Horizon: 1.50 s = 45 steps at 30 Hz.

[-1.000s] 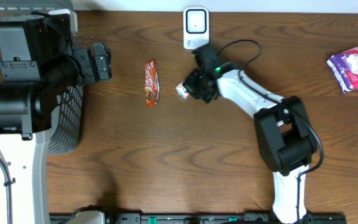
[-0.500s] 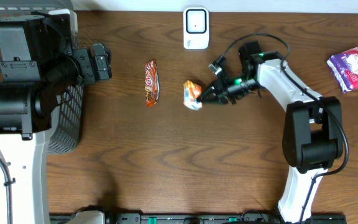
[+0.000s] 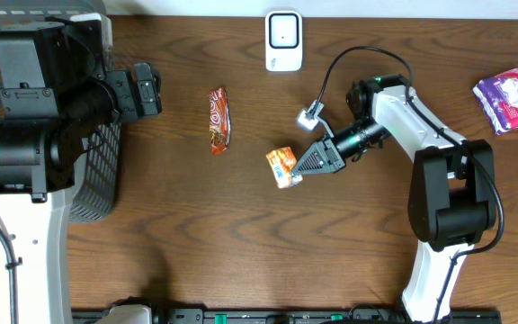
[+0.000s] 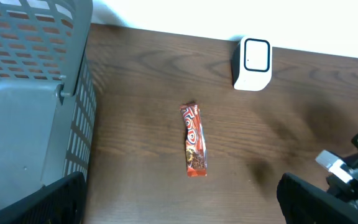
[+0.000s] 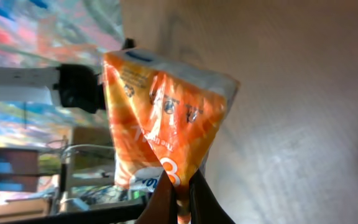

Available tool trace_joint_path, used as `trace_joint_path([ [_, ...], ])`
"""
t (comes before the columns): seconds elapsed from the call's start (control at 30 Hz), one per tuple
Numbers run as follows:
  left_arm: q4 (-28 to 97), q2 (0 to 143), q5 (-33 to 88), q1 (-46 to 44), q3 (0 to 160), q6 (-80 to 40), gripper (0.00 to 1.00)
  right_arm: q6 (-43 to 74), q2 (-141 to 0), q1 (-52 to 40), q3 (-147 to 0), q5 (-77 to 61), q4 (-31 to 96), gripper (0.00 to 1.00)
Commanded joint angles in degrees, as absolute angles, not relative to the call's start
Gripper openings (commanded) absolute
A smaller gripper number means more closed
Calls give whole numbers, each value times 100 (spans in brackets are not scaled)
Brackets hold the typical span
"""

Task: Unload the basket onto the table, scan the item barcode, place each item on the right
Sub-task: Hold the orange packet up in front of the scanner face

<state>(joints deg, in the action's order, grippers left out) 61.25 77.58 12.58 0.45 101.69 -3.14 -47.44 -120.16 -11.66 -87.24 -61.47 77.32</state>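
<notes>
Mock shop checkout on a robotics lab bench

A dark wood-grain table carries retail props: a white barcode scanner at the top centre, a grey plastic mesh basket at the left edge, and wrapped snacks, namely a red chocolate bar left of centre, an orange snack packet in the middle and a purple packet at the upper right. The lab side shows in the left robot arm and right robot arm, both white and black, rising from a black rail along the bottom edge.
</notes>
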Motion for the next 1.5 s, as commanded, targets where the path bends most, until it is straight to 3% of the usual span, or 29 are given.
trace_joint_path([
  [0.0,6128,7747,1284,69,10186,-303,98,-3181,-11872,-1166,-8853,-5634,7244,1],
  [0.2,6128,7747,1284,69,10186,-303,98,-462,-11858,-1398,-9821,-2565,6510,1],
  [0.3,6128,7747,1284,69,10186,-303,98,628,-11858,-1730,-10742,318,6451,1],
  [0.4,6128,7747,1284,69,10186,-303,98,891,-11858,-2110,-11253,2722,5896,1],
  [0.5,6128,7747,1284,69,10186,-303,98,215,-11863,-2432,-11312,4178,4742,1],
  [0.67,6128,7747,1284,69,10186,-303,98,-1520,-12202,-2714,-11301,4405,2574,1],
  [0.9,6128,7747,1284,69,10186,-303,98,-2502,-12929,-2899,-11303,4460,974,1],
  [1.1,6128,7747,1284,69,10186,-303,98,-2620,-13511,-2987,-11303,4501,569,1],
  [1.33,6128,7747,1284,69,10186,-303,98,-1706,-13546,-2976,-11458,5085,624,1],
  [1.47,6128,7747,1284,69,10186,-303,98,-1170,-13430,-2709,-11990,5365,1594,1],
])
